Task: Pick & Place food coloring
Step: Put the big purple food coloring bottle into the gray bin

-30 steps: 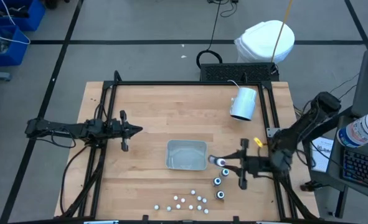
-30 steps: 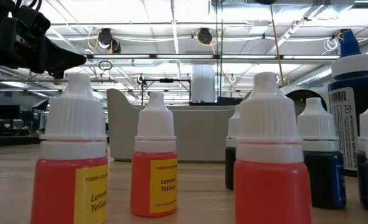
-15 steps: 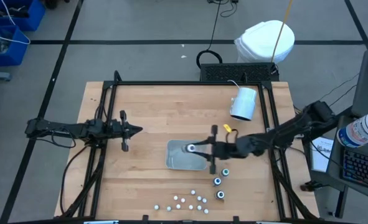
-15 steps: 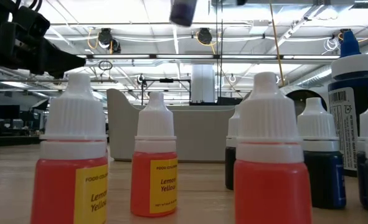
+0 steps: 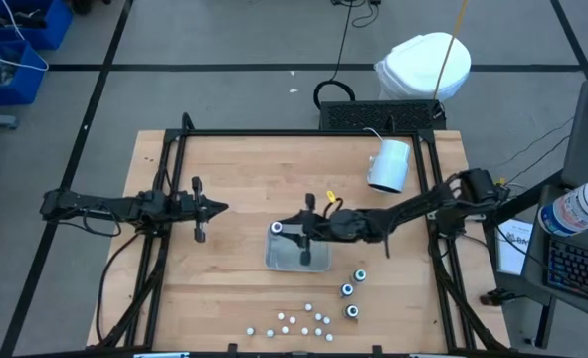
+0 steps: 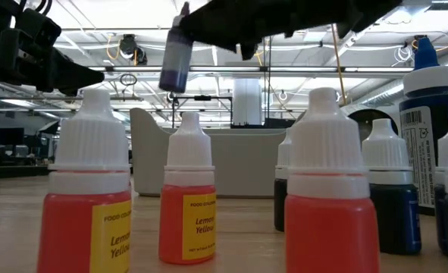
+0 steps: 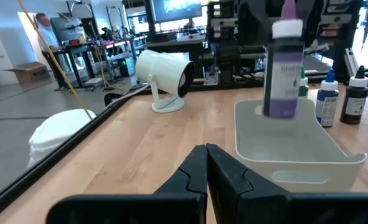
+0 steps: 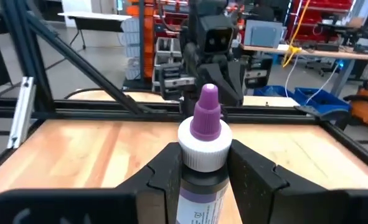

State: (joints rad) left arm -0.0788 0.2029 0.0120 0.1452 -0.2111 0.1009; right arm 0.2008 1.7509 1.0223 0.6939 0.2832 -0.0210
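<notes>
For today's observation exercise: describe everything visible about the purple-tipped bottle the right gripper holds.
The small dark bottle with a purple nozzle and white ribbed collar looks plastic, with a printed label. It hangs upright in the air, clamped just below the collar between the right gripper fingers, above the grey rectangular bin. Nothing else touches it.

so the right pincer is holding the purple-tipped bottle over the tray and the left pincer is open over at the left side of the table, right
Not quite. The left pincer is shut, its fingers pressed together, as the left wrist view shows. The rest holds: the right pincer grips the purple-tipped bottle above the tray, and the left arm waits at the table's left side.
</notes>
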